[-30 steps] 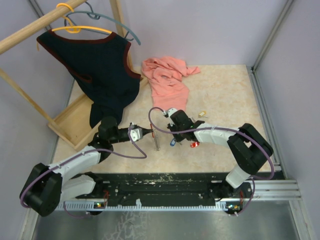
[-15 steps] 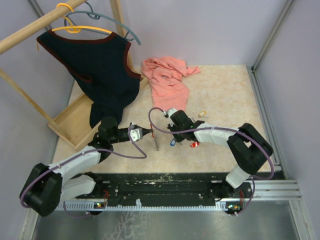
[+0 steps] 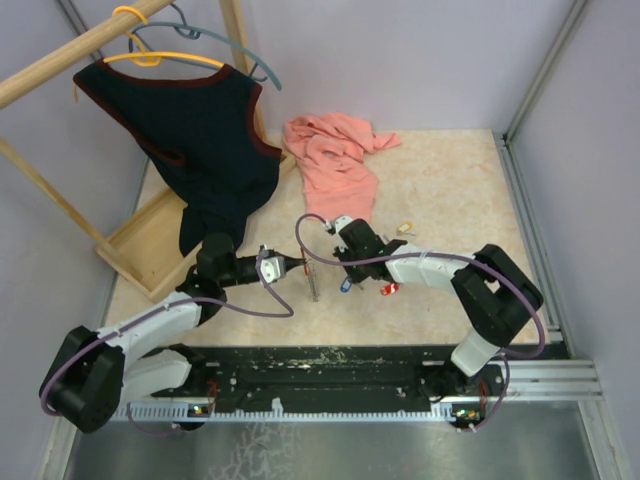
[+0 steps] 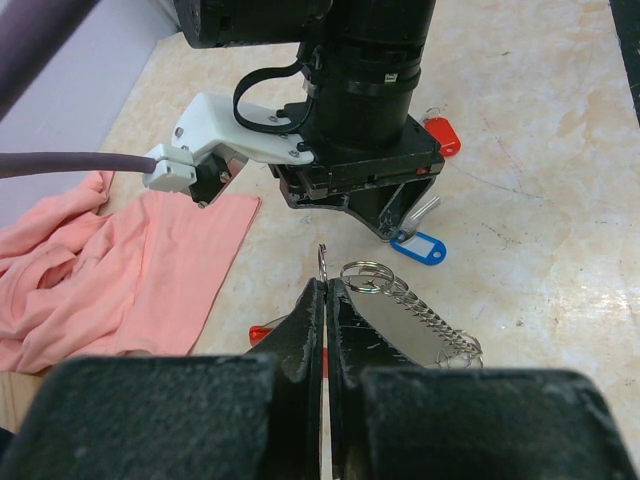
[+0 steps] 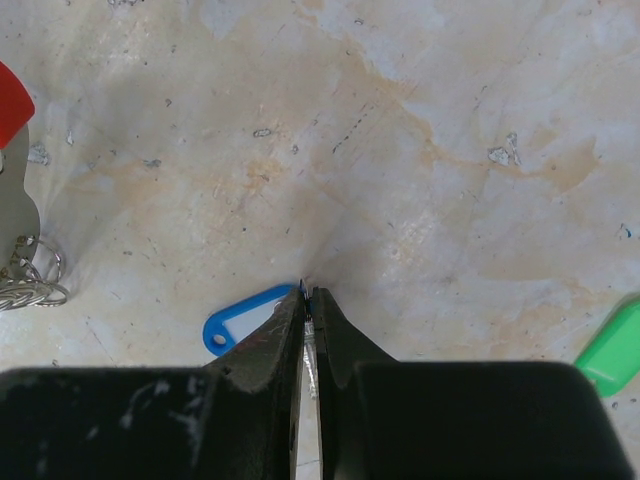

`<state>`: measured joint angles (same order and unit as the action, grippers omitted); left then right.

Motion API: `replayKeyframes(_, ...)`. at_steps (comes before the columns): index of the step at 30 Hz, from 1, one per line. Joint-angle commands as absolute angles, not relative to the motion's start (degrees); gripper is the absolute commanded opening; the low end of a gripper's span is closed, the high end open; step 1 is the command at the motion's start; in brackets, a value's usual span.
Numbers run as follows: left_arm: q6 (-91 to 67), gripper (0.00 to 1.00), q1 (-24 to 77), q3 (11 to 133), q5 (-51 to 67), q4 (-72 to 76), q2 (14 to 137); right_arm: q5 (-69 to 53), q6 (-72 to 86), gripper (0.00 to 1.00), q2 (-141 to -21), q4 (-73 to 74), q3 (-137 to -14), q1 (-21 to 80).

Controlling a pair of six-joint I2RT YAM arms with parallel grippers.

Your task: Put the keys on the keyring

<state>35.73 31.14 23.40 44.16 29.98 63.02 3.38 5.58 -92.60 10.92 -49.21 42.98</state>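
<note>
Far left, a dark vest (image 3: 200, 140) hangs from a wooden rack, with a pink cloth (image 3: 335, 160) lying behind the arms.

Left gripper (image 4: 322, 292): clenched on the keyring (image 4: 388, 322) at the front middle of the table (image 3: 450, 190). Its grey metal side, carrying small wire rings, shows right of the fingers, with a red part to their left.

Right gripper (image 5: 309, 300): facing the left one, just beside the keyring and pinched on the metal of the blue key (image 4: 418, 248). The tag lies on the table beside the fingers.

Loose on the table: green key (image 5: 610, 350) near that gripper, red key (image 3: 388, 290) beside its wrist, pale yellow key (image 3: 405, 228) farther back.
</note>
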Motion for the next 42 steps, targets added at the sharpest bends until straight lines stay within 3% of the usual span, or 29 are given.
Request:
replayKeyframes(1, 35.4, 0.00, 31.4, 24.5, 45.1, 30.8, 63.0, 3.4, 5.6, 0.08, -93.4, 10.4, -51.9, 42.9)
replayKeyframes(13, 35.5, 0.00, 31.4, 24.5, 45.1, 30.8, 63.0, 2.9, 5.4, 0.10, -92.8, 12.4, -52.2, 42.9)
replayKeyframes(23, 35.5, 0.00, 31.4, 24.5, 45.2, 30.8, 63.2, 2.1, 3.6, 0.00, -91.8, 13.9, -52.1, 42.9)
replayKeyframes(42, 36.1, 0.00, 31.4, 24.5, 46.4, 30.7, 63.1, -6.1, -23.5, 0.00, -69.0, 12.3, -48.9, 47.6)
